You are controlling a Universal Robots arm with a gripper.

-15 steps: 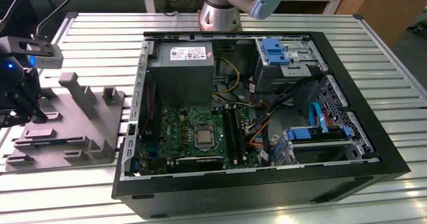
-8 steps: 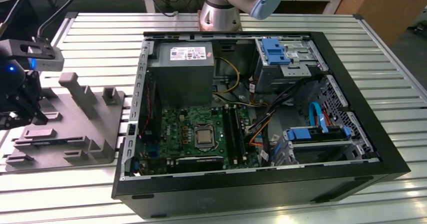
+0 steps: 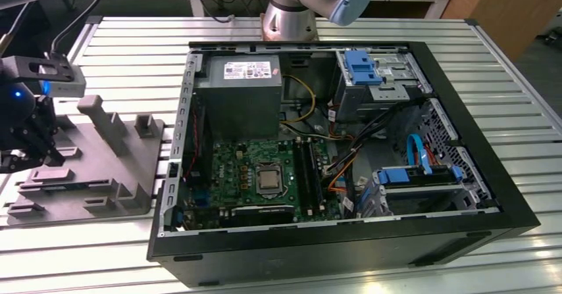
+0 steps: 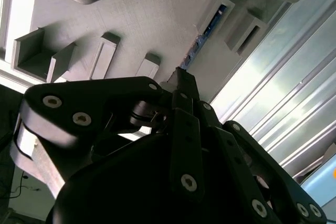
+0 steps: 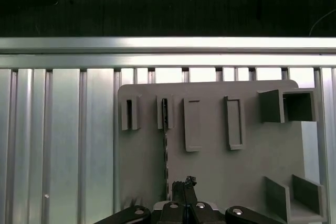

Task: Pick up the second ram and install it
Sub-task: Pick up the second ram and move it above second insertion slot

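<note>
Hand (image 5: 184, 184) hovers just beside the second ram (image 5: 166, 150).

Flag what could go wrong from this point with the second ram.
1. The claw sits near the middle of the second ram, which stands on edge in the grey fixture; gripped off-centre, it could tilt and bind in the slot.
2. In the exterior view, cables run right beside the motherboard's memory slots, so the stick may snag on insertion.

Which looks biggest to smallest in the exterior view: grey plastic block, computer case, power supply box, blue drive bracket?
1. computer case
2. grey plastic block
3. power supply box
4. blue drive bracket
</note>
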